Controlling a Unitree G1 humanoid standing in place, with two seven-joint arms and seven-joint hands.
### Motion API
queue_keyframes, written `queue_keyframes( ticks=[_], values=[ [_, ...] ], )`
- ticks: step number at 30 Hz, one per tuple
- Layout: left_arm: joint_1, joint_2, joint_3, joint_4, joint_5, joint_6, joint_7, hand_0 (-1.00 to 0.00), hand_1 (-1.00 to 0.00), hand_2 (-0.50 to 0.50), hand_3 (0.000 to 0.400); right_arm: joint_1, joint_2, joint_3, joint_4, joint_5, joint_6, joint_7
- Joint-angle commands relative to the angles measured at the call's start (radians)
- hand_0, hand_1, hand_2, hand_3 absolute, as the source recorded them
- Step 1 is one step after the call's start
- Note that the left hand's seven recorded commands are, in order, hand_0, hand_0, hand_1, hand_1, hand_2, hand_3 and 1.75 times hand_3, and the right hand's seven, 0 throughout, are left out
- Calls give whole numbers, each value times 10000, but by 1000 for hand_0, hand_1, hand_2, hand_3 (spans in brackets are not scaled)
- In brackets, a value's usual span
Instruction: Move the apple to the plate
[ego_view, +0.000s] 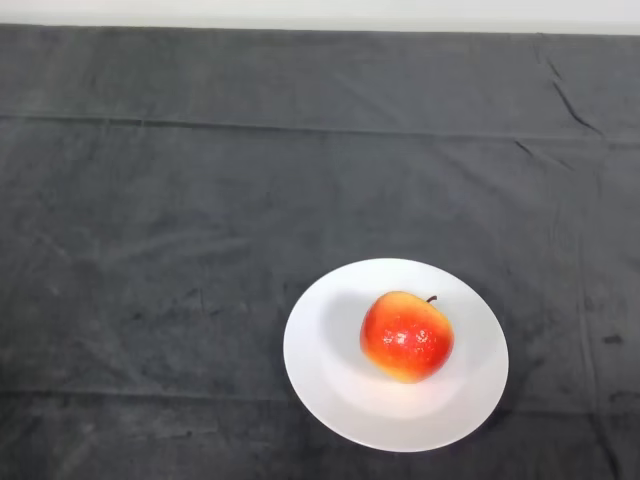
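Over on the left it is all dark cloth (150, 250), a soft, matt charcoal fabric with a faint nap, draped over the surface and marked by long shallow creases that run side to side, one high up and one low down. Moving across, the cloth carries on, a little mottled where the pile catches the light. Now, right of centre and low in the view, here is the plate (320, 370): round, white, smooth and glossy-looking, flat with a gently raised rim, lying directly on the cloth. And the apple (406, 336) is on it! It sits just right of the plate's middle, resting on the white face well inside the rim, a rounded fruit with waxy, shiny skin, red blending into orange and yellow towards its lower edge, a couple of bright highlights on top, and a short dark stem poking up and to the right. A soft shadow falls on the plate to the apple's left. Further right, the cloth shows a few sharper diagonal wrinkles near the top corner and a small dark fleck lower down. Along the very top runs a pale strip beyond the cloth's far edge. No writing, label or brand can be read anywhere.
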Motion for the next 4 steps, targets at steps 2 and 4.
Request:
queue_keyframes(
  ticks=[2, 4],
  values=[
    [-287, -34, 22, 298, 60, -96, -16, 0, 0, 0, 0, -173, -267, -10, 69, 196, -83, 32],
    [-293, -36, 11, 300, 70, -94, -12, 0, 0, 0, 0, -173, -267, -10, 69, 196, -83, 32]
  ],
)
